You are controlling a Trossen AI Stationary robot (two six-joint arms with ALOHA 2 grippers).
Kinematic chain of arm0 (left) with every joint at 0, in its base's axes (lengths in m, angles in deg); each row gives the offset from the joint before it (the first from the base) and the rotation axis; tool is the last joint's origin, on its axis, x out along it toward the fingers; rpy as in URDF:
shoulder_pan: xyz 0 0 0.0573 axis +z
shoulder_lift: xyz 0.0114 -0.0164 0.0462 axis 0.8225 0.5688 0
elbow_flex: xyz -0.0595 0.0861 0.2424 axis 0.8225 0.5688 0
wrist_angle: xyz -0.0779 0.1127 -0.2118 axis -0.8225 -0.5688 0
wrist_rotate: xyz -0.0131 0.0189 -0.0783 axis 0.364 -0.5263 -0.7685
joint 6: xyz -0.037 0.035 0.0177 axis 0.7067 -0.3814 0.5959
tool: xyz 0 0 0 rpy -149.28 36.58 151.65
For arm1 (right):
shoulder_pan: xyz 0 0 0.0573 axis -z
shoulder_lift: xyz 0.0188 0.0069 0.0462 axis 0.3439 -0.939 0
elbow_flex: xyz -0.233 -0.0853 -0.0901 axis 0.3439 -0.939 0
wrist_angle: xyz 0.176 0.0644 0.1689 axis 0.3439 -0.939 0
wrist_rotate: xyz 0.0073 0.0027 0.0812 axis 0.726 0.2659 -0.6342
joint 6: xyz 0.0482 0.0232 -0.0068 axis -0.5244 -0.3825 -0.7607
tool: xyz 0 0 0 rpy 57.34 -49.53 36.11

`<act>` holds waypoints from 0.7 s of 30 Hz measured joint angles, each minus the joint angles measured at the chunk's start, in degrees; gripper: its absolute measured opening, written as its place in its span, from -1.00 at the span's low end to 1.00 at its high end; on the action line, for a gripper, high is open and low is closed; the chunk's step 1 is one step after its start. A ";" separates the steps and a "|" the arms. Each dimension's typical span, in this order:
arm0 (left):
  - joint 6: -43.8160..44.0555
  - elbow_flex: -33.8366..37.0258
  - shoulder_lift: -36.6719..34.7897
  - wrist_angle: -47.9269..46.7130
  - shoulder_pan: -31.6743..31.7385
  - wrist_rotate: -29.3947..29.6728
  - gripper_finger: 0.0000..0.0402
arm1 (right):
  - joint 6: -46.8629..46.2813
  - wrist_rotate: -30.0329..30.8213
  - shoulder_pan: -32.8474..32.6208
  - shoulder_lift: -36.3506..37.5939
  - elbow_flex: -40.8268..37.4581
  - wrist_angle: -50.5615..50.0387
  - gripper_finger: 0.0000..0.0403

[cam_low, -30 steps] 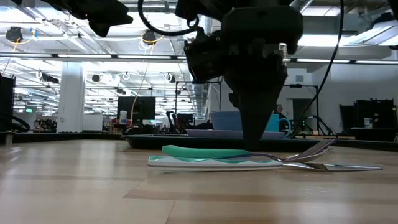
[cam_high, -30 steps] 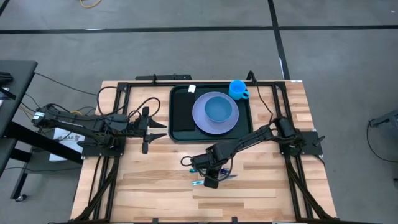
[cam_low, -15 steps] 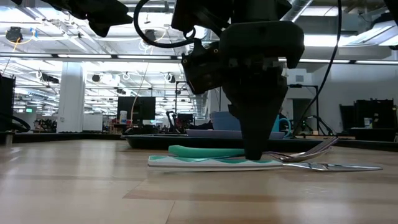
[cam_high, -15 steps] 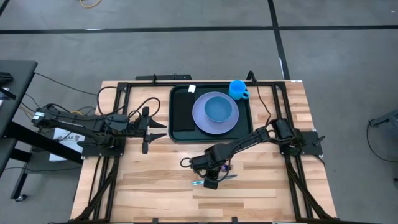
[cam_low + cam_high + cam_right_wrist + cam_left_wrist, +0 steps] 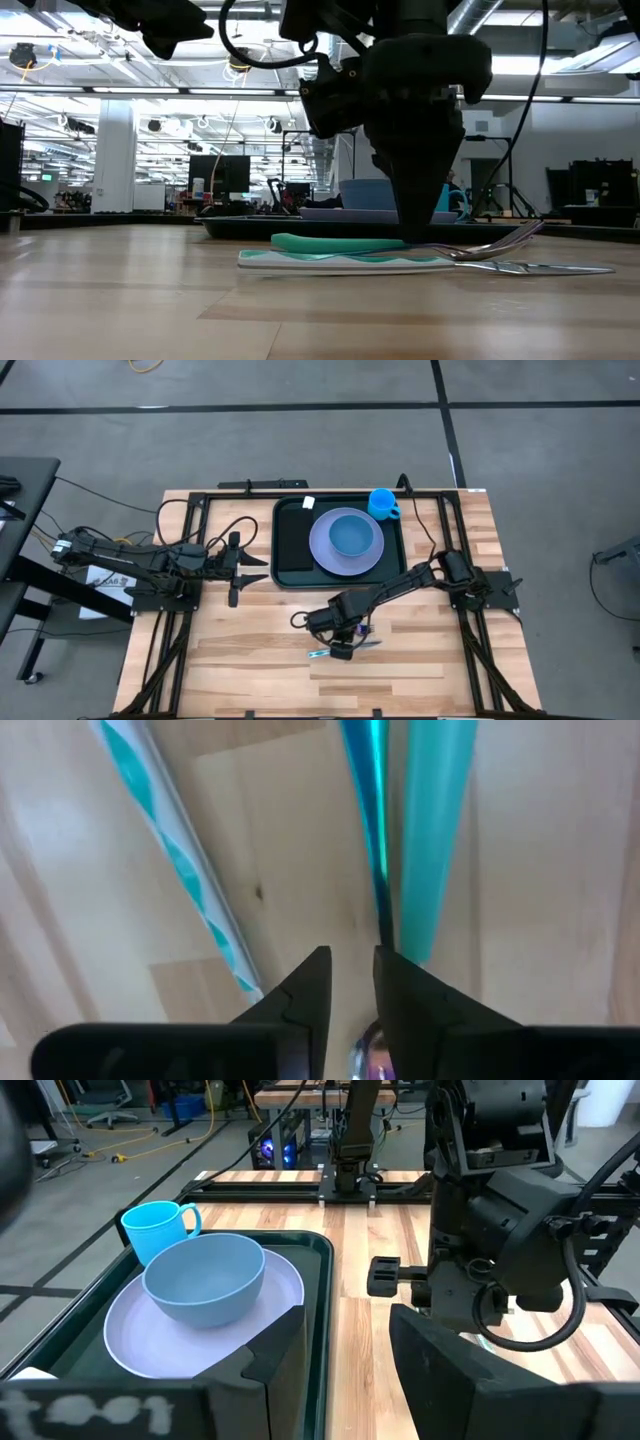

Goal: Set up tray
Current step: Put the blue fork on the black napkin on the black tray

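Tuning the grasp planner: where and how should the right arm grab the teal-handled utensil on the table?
Grip the teal handle across its narrow width, coming straight down from above. It lies flat on the wood beside other cutlery, so a side approach looks blocked. The right gripper already hangs over it, fingers nearly closed at the handle's end.

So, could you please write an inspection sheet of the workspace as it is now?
Surface: wooden table, bare near the front.
Job's things: tray holds lavender plate with blue bowl; blue mug at its corner.
Clutter: teal-handled cutlery lying on the wood.
Grippers: right gripper nearly closed, down at the cutlery; left gripper open, waiting beside the tray.
Cables: black cable loops over the left arm.
Surroundings: grey floor.
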 joint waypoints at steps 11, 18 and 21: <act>0.02 0.00 0.00 0.00 0.00 0.00 -0.33 | 0.50 1.25 0.92 0.00 -0.02 -1.87 -0.64; 0.11 0.00 0.00 0.00 -0.01 0.00 -0.33 | 0.90 1.21 0.99 0.00 -0.02 -1.56 -0.64; 0.11 0.00 0.00 0.00 0.00 0.00 -0.33 | 1.50 1.19 0.99 0.00 -0.02 -0.76 -0.64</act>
